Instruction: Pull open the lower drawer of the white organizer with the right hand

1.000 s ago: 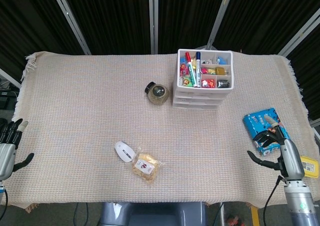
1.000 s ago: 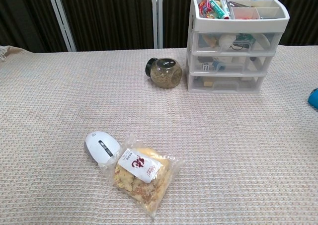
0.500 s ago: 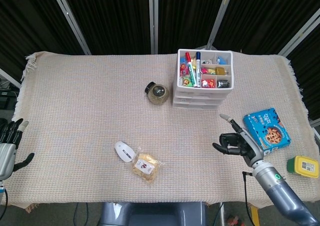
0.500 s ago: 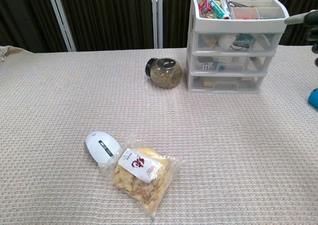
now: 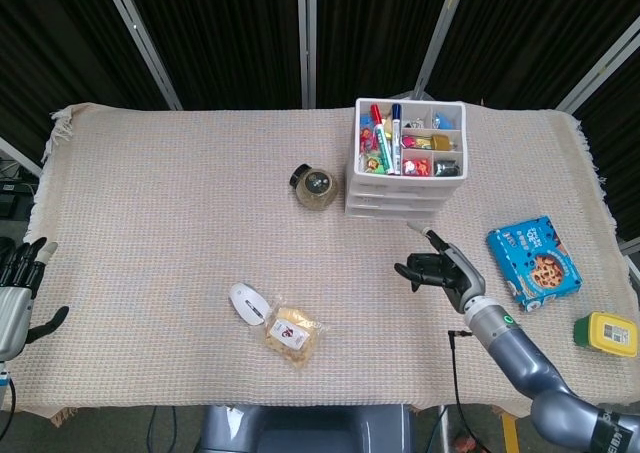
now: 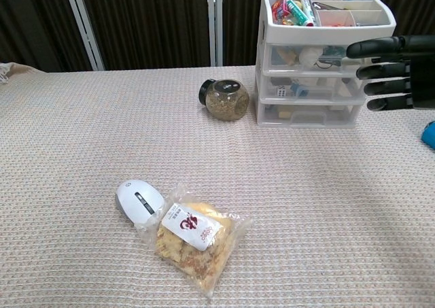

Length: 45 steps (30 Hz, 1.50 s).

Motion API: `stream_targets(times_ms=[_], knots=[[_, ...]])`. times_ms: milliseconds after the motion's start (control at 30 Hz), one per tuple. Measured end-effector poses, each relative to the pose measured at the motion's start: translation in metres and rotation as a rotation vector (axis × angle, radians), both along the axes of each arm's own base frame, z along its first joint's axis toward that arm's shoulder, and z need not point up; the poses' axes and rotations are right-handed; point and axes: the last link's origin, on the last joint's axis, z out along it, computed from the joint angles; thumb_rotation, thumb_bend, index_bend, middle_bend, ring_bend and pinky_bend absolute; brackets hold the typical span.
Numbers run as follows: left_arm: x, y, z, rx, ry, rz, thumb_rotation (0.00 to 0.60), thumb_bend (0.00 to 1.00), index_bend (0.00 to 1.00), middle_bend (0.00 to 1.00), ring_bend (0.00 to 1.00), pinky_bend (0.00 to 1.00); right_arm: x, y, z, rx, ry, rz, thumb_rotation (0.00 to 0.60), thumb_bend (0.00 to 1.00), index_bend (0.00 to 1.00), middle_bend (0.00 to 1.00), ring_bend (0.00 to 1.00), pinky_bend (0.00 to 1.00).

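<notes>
A beige woven cloth point(image 5: 180, 203) covers the surface beneath the white organizer point(image 5: 406, 159); black curtains point(image 5: 220, 33) hang behind it. In front, the right hand point(image 5: 438, 269) hovers, fingers spread, empty.

Organizer point(image 5: 406, 171) at table's point(image 5: 150, 223) rear right; jar point(image 5: 316, 187) just left of it. Mouse point(image 5: 248, 302) touches snack bag point(image 5: 293, 334), front centre. Cookie box point(image 5: 534, 261) far right.

A round glass jar of brown grains point(image 5: 317, 187) lies mid-table; a white computer mouse point(image 5: 247, 302) touches a clear snack bag point(image 5: 293, 335); a blue cookie box point(image 5: 534, 261) and a yellow tub point(image 5: 606, 334) sit right.
</notes>
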Motion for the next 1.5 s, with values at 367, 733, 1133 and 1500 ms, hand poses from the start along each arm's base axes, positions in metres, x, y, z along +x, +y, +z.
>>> stream_targets(times_ms=[367,733,1133,1500], knots=[[0.001,0.002,0.0,-0.002,0.004,0.004,0.6,0.28,0.0,0.0,0.0,0.0,-0.016,-0.026,-0.019,0.028,-0.007,-0.1,0.6,0.16,0.15,0.76,0.75,0.68],[0.002,0.004,-0.001,-0.004,0.007,0.007,0.6,0.28,0.0,0.0,0.0,0.0,-0.018,-0.044,-0.033,0.048,-0.061,-0.165,0.6,0.16,0.17,0.76,0.75,0.68],[0.003,0.007,-0.001,-0.008,0.011,0.014,0.6,0.28,0.0,0.0,0.0,0.0,-0.007,-0.057,-0.048,0.092,-0.136,-0.195,0.6,0.17,0.19,0.76,0.75,0.68],[0.004,0.011,-0.001,-0.018,0.008,0.014,0.6,0.28,0.0,0.0,0.0,0.0,-0.001,-0.072,-0.068,0.12,-0.154,-0.217,0.6,0.17,0.2,0.75,0.75,0.68]])
